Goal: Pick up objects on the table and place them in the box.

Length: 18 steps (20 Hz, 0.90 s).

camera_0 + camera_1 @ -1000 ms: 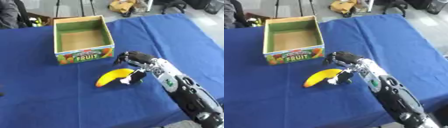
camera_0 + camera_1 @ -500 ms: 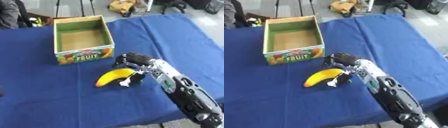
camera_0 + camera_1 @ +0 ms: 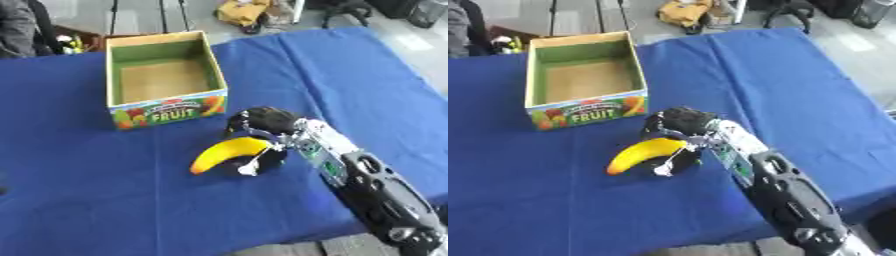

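Note:
A yellow banana (image 3: 226, 152) lies on the blue tablecloth (image 3: 96, 195), just in front of the open cardboard box (image 3: 166, 112) printed with "FRUIT". My right hand (image 3: 261, 124) comes in from the lower right and sits over the banana's right end, fingers open and the thumb below. The box (image 3: 586, 109) shows a bare brown floor inside. My left hand appears in neither view.
The blue table runs wide to the left and front of the banana. Beyond its far edge are a yellow bundle (image 3: 245, 10) on the floor, chair legs and a seated person at the upper left corner.
My right hand has lowered onto the banana's right end and its fingers have stayed open. The banana has stayed in place.

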{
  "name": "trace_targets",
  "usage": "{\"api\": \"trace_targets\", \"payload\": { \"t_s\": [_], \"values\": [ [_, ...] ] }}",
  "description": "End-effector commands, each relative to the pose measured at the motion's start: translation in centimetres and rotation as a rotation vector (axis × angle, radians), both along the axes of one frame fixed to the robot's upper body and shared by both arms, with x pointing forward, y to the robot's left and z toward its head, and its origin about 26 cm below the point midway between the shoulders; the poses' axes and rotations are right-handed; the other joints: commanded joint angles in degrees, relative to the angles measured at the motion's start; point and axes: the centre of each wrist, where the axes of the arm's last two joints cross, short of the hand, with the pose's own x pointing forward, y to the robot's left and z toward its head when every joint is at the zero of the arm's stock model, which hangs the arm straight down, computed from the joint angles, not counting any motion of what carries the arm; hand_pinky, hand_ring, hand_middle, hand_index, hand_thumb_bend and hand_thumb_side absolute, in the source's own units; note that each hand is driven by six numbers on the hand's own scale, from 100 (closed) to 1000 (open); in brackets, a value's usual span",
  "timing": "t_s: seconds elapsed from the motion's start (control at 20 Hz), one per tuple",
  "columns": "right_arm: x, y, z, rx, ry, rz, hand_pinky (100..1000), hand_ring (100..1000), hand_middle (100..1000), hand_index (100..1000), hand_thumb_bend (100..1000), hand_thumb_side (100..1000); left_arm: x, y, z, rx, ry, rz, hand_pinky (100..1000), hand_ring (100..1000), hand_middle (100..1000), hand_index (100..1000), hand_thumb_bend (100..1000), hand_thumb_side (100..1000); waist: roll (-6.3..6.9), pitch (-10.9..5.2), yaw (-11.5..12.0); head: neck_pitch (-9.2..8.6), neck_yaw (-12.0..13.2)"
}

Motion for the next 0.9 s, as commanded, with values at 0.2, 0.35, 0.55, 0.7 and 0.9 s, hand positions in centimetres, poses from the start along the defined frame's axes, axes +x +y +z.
{"api": "trace_targets", "payload": {
  "t_s": [0.2,0.35,0.55,0.7,0.9],
  "values": [
    [0.44,-0.11,0.81,-0.034,-0.031,0.008,664,680,637,761,355,475,0.07,0.10,0.63,0.013,-0.022,-0.008,641,666,601,649,271,1000,0.11,-0.80,0.1,0.05,-0.2],
    [0.50,-0.13,0.65,-0.040,-0.026,0.009,661,675,633,758,348,474,0.08,0.09,0.63,0.012,-0.022,-0.009,641,665,601,649,272,1000,0.09,-0.80,0.1,0.04,-0.2],
    [0.56,-0.20,0.38,-0.047,-0.017,0.007,655,668,628,754,336,474,0.09,0.07,0.65,0.012,-0.023,-0.011,641,664,601,649,271,1000,0.11,-0.81,0.1,0.03,-0.3],
    [0.60,-0.21,0.22,-0.048,-0.012,0.007,650,662,624,749,329,470,0.09,0.07,0.65,0.012,-0.023,-0.011,641,664,601,649,271,1000,0.14,-0.81,0.1,0.04,-0.3],
    [0.63,-0.21,0.20,-0.049,-0.011,0.008,645,656,619,743,318,466,0.11,0.06,0.69,0.012,-0.024,-0.012,640,663,601,649,271,1000,0.15,-0.82,0.2,0.04,-0.4]
  ]
}}
